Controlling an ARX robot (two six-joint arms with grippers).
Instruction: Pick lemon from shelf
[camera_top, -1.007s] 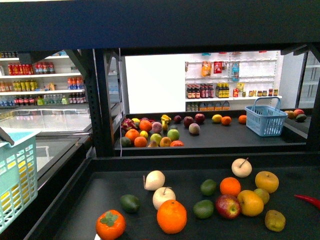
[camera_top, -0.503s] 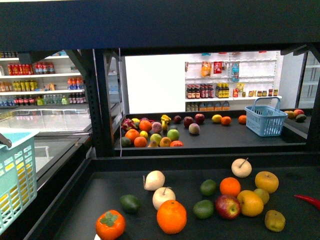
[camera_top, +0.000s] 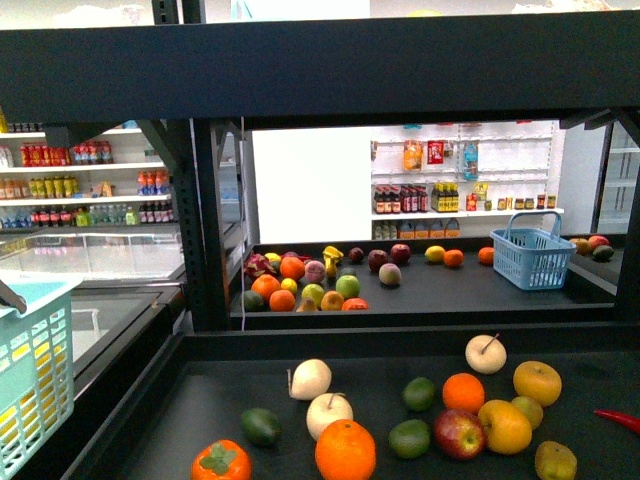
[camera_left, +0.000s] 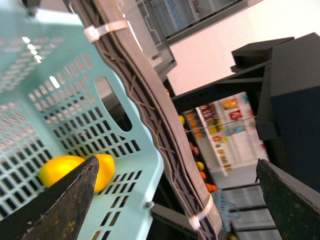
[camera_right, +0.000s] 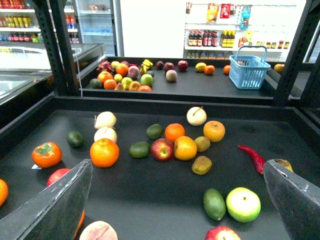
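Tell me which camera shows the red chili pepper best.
The right wrist view: the whole red chili pepper lies in plain sight on the shelf tray, right of the fruit cluster. The front view catches only part of it at the frame edge. The left wrist view shows none of it.

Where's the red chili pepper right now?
Front view: the red chili pepper lies at the shelf tray's far right edge, right of the yellow fruit; nearer centre-right in the right wrist view.
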